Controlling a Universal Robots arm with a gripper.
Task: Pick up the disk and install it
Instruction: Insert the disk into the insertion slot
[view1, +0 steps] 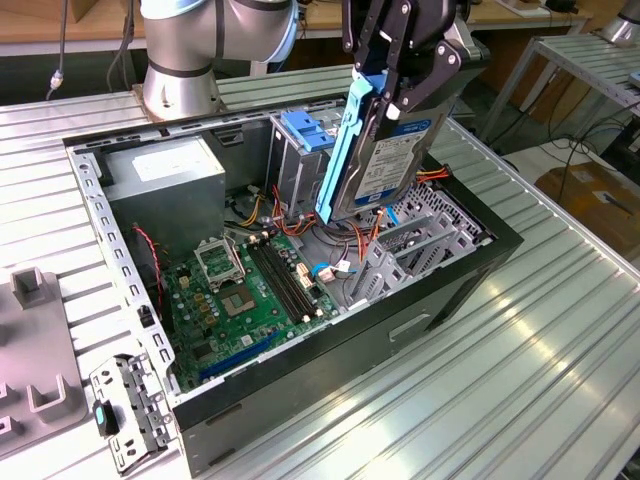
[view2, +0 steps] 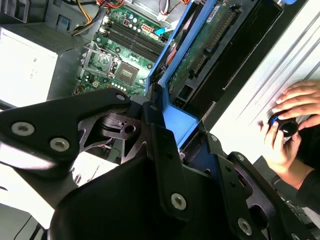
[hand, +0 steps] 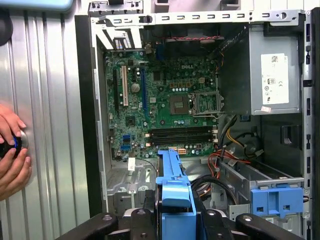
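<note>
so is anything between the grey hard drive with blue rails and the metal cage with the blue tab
Nothing visible: the gripper holds the grey blue-railed hard drive on edge beside the metal cage, only air between. Orange and red cables lie under it.

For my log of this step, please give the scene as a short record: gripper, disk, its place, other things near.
gripper: shut on the disk
disk pose: upright on edge, blue rail toward the exterior view's left
disk place: over the open computer case, beside the metal cage, not inside it
inside case: motherboard, grey power supply
nearby: a person's hands at the table, in both wrist views
</note>
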